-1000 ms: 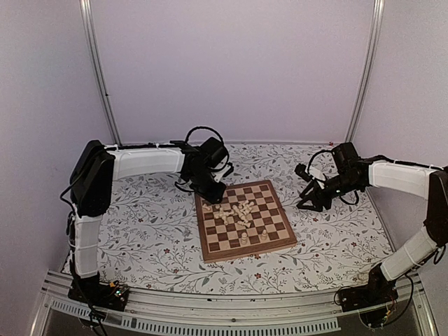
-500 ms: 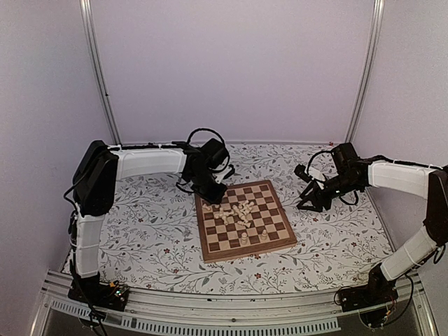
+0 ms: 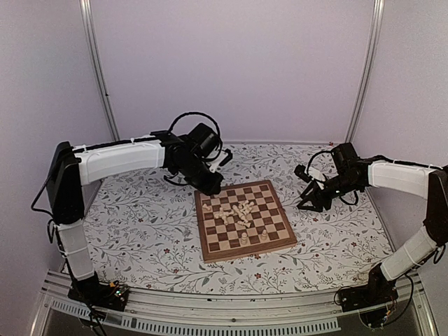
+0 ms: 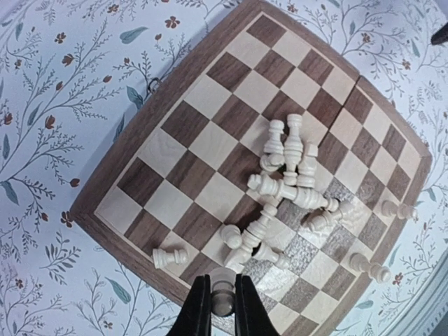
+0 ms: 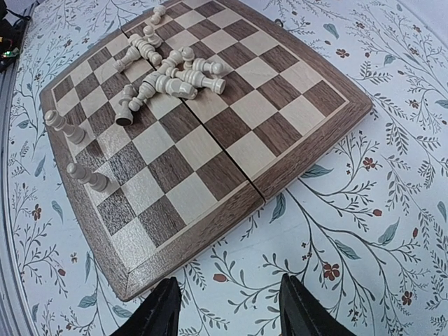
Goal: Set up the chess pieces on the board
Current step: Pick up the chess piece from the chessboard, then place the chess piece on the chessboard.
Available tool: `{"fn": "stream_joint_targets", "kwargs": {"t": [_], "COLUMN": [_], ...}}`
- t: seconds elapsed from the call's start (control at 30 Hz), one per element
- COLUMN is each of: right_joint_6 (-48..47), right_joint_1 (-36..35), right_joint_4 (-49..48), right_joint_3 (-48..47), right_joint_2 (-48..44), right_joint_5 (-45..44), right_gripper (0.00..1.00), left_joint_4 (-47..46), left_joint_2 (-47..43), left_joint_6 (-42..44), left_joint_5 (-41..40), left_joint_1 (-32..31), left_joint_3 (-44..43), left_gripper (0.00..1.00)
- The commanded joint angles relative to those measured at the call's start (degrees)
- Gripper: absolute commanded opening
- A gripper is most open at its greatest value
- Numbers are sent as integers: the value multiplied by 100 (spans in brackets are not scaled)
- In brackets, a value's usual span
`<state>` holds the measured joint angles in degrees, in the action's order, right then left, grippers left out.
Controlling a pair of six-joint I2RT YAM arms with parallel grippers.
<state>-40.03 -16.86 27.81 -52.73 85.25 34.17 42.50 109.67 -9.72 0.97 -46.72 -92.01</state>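
Observation:
The board (image 3: 276, 232) lies on the floral cloth in the middle, and shows in the left wrist view (image 4: 168, 122) and right wrist view (image 5: 280, 133). Several cream chess pieces (image 4: 287, 157) lie toppled in a heap on it (image 3: 238, 211) (image 5: 175, 77); a few stand near one edge (image 5: 84, 175). My left gripper (image 4: 222, 308) is shut on one cream chess piece (image 4: 222, 288) and holds it above the board's edge, near the far left corner (image 3: 210, 185). My right gripper (image 5: 227, 308) is open and empty over the cloth, right of the board (image 3: 309, 203).
The floral tablecloth (image 3: 140, 224) covers the table. Metal frame posts (image 3: 98, 70) and pale walls stand behind. A metal rail (image 3: 231, 308) runs along the near edge.
The left arm has lifted and pulled back to the left from the board's far left corner, with a piece in its jaws. The right arm has not moved.

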Motion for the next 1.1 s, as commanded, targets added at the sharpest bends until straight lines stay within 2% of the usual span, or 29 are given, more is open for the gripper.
{"fn": "stream_joint_targets", "kwargs": {"t": [0.0, 0.17, 0.37, 1.07], "right_joint_6": [-66, -66, -74, -101], "right_joint_1": [-35, -29, -30, -32], "right_joint_4": [-39, -52, -57, -38], "right_joint_3": [59, 70, 93, 96], "right_joint_2": [6, 0, 22, 128], "right_joint_5": [-59, -81, -114, -124], "right_gripper": [52, 52, 52, 52], "left_joint_4": [44, -182, -415, -339], "left_joint_2": [-341, -667, -732, -343], "left_joint_6": [-289, -697, -900, -899], "left_joint_5": [-29, 110, 242, -47], "left_joint_1": [-372, -749, -1045, -1062], "left_joint_3": [680, 1384, 1802, 1789], "left_gripper": [4, 4, 4, 5]}}
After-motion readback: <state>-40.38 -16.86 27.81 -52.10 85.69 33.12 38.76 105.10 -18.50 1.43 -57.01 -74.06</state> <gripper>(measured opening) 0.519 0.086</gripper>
